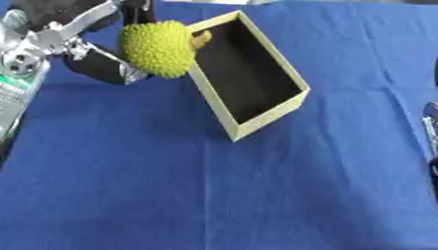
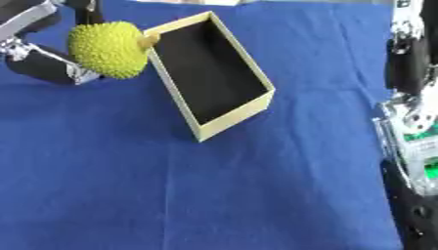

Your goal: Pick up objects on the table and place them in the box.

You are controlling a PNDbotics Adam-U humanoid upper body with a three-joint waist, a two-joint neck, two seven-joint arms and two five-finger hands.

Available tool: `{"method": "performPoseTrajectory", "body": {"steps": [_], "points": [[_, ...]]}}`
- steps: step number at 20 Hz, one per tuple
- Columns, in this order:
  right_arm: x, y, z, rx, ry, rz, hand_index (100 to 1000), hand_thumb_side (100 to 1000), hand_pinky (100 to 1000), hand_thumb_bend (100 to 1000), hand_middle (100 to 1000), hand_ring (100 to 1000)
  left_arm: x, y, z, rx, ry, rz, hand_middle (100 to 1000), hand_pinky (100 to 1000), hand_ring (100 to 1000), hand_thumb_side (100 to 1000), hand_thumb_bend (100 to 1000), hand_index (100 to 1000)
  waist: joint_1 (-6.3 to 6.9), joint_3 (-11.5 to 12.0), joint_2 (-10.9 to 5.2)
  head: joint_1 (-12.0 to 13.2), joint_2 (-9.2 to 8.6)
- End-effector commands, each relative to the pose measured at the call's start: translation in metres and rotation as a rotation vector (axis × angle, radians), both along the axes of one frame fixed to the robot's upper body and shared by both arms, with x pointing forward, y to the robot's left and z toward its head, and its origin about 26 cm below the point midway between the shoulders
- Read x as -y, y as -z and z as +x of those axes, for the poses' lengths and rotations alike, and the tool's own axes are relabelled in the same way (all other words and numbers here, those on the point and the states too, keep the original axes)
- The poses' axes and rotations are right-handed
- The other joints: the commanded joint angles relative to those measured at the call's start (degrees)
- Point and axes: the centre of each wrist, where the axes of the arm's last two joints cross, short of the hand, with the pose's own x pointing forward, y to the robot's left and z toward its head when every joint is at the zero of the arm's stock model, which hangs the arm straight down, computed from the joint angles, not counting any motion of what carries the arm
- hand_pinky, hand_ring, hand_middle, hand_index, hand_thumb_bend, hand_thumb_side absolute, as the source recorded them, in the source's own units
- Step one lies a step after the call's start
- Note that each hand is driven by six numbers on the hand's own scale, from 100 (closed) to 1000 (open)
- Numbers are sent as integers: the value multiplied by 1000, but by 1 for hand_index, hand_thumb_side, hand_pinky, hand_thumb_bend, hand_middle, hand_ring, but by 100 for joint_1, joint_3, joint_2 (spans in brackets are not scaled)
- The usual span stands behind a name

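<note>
A yellow-green spiky fruit (image 1: 158, 48) with a short stem hangs just off the left wall of the box, near its far corner. My left hand (image 1: 101, 67) is shut on it, with black fingers below and above the fruit. The box (image 1: 270, 117) is cream with a dark, empty inside and lies askew on the blue cloth. My right arm (image 2: 412, 117) shows along the right edge, black and silver with a green and white label. Whether its hand is open or shut does not show.
A blue cloth (image 1: 214, 195) covers the whole table. My left forearm (image 1: 21, 73), silver and black, runs down the left edge. No other loose object shows on the cloth.
</note>
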Motion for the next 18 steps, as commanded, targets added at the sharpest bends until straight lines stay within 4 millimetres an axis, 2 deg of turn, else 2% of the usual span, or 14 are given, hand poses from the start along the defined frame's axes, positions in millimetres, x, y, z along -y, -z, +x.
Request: {"method": "performPoseTrajectory", "body": {"steps": [1, 5, 8, 18], "points": [[0, -9, -3, 25, -9, -19, 787, 610, 766, 100, 570, 712, 7, -18, -7, 47, 36, -40, 434, 581, 422, 100, 409, 484, 2, -17, -153, 42, -85], [-2, -9, -2, 25, -21, -15, 787, 610, 766, 100, 571, 712, 23, -25, -7, 56, 66, -89, 435, 583, 423, 100, 397, 485, -38, -59, -167, 116, -95], [-4, -10, -1, 30, -31, -10, 787, 611, 766, 100, 571, 713, 34, -21, 3, 51, 53, -92, 444, 582, 428, 100, 414, 492, -63, -103, -171, 170, -113], [-13, -14, 1, 54, -79, 14, 787, 611, 765, 100, 573, 712, 65, 19, 49, 66, -19, 29, 464, 588, 449, 100, 454, 501, -160, -328, -142, 332, -136]]}}
